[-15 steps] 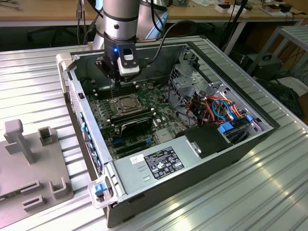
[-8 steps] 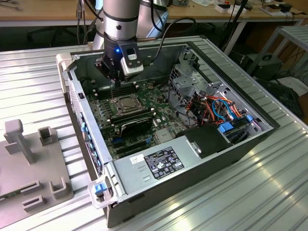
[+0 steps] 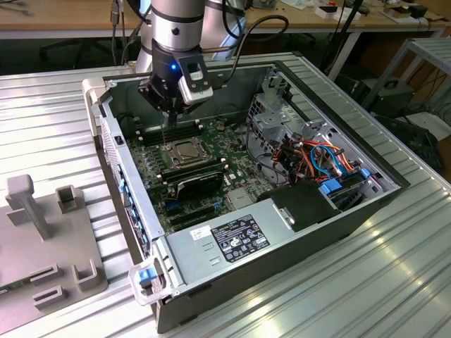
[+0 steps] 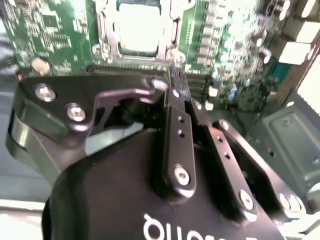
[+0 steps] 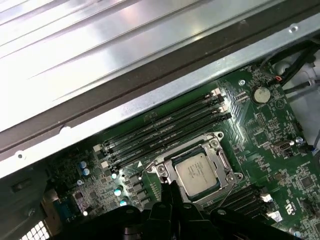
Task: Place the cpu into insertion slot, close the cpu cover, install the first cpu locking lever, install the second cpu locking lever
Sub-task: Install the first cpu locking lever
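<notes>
The cpu (image 5: pixel 197 172) lies flat in the insertion slot (image 5: pixel 218 138) on the green board, silvery face up. The cpu cover (image 5: pixel 229 172) is down around it as a silver frame. In the exterior view the cpu (image 3: pixel 187 150) sits just to the exterior view's right of my gripper (image 3: pixel 167 111), which hangs over the socket's corner. A thin metal lever (image 3: pixel 164 134) runs from that corner up to the fingertips; whether it is gripped I cannot tell. My gripper (image 5: pixel 172 192) looks shut, its tips together beside the cover's edge. The second wrist view has the cpu (image 4: pixel 140 27) beyond my gripper (image 4: pixel 171 82).
Long black memory slots (image 5: pixel 165 132) run beside the socket, with the case wall (image 5: pixel 150 75) behind them. A black card (image 3: pixel 201 182), the power supply (image 3: pixel 225 239), a drive cage (image 3: pixel 271 116) and coloured cables (image 3: pixel 317 158) crowd the case. A grey fixture (image 3: pixel 42 232) stands outside.
</notes>
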Tool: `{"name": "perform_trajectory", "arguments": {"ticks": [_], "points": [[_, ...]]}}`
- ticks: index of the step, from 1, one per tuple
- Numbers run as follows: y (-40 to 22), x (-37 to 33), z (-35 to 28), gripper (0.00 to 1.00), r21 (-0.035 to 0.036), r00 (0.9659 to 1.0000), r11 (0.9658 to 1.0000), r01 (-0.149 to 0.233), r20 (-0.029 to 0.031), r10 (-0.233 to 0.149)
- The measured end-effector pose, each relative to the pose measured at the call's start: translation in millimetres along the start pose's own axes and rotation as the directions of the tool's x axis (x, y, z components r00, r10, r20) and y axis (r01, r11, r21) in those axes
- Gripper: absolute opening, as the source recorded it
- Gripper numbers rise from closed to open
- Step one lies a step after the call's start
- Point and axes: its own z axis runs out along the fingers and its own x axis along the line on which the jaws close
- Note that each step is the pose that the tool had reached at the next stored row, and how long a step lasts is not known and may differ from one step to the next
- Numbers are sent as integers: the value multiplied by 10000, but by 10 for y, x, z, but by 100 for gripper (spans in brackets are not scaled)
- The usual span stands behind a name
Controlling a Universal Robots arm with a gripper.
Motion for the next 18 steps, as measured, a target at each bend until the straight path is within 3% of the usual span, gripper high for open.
{"name": "perform_trajectory", "arguments": {"ticks": [3, 8, 12, 13, 15, 18], "points": [[0, 1, 3, 11, -14, 9984, 9984, 570, -23, -570], [-2, 4, 23, 11, -48, 9874, 9874, 1580, -53, -1580], [-40, 89, 48, 11, -58, 9836, 9836, 1803, -61, -1804], [-49, 109, 59, 11, -63, 9806, 9806, 1961, -66, -1961], [-56, 123, 69, 11, -80, 9701, 9701, 2425, -77, -2426], [-107, 240, 66, 11, -84, 9689, 9689, 2474, -80, -2474]]}}
